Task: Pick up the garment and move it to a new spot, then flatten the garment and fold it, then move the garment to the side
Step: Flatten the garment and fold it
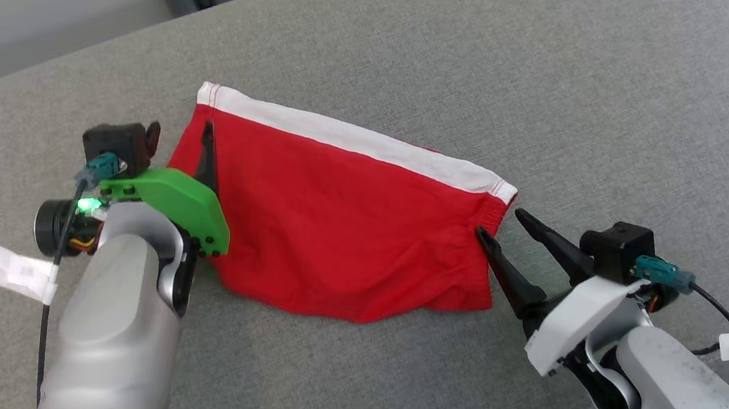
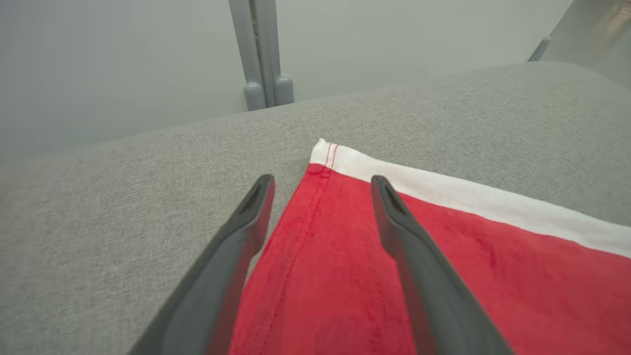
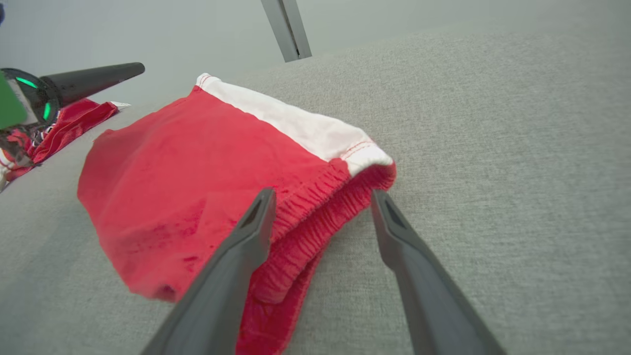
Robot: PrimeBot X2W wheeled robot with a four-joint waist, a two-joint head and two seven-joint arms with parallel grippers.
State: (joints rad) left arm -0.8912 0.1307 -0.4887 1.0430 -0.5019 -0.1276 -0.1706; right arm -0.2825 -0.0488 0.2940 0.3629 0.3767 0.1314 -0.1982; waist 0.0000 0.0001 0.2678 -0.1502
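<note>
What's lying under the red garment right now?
The garment lies on the grey cushion, which shows all around it. Anything directly beneath the cloth is covered.

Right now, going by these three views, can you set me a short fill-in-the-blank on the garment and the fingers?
1. The garment is red with a ____ band along one edge.
2. It lies on a ____ fabric surface.
3. The left gripper and the right gripper, one at each end, have their fingers ____, gripping nothing.

Missing words: white; grey; open
</note>
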